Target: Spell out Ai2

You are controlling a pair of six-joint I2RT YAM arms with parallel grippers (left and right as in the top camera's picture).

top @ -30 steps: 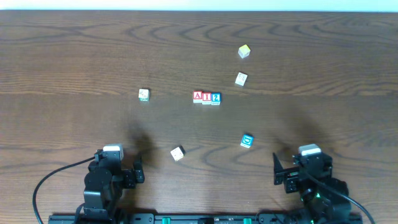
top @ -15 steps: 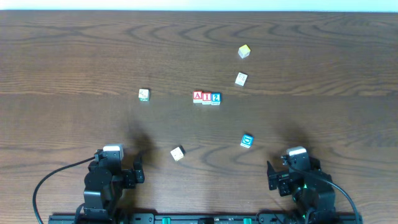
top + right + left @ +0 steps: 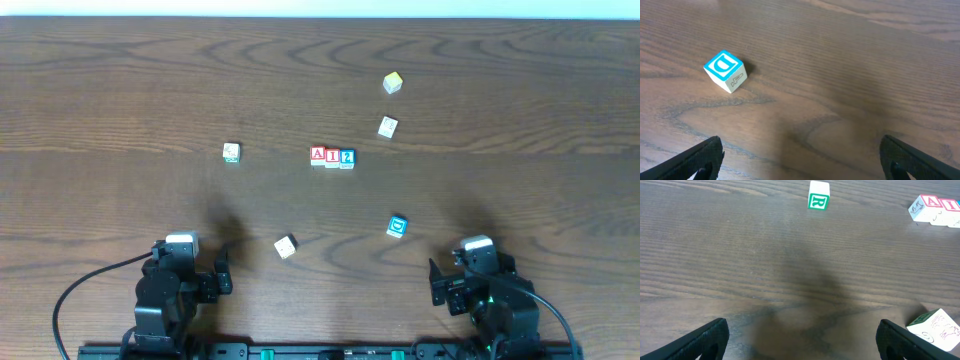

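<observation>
Three letter blocks stand touching in a row mid-table: a red A block (image 3: 318,155), a red I block (image 3: 332,156) and a blue 2 block (image 3: 347,157). The A block (image 3: 928,205) shows at the top right of the left wrist view. My left gripper (image 3: 196,283) is open and empty at the front left, its fingers wide apart (image 3: 802,342). My right gripper (image 3: 452,287) is open and empty at the front right (image 3: 802,160), far from the row.
Loose blocks lie around: a green R block (image 3: 231,152) (image 3: 818,195), a blue D block (image 3: 398,227) (image 3: 724,70), a white block (image 3: 286,246) (image 3: 936,327), a white block (image 3: 388,127) and a yellow block (image 3: 393,82).
The right arm lowered toward the table between the first and second earlier frames, then held still. The left arm and blocks did not move.
</observation>
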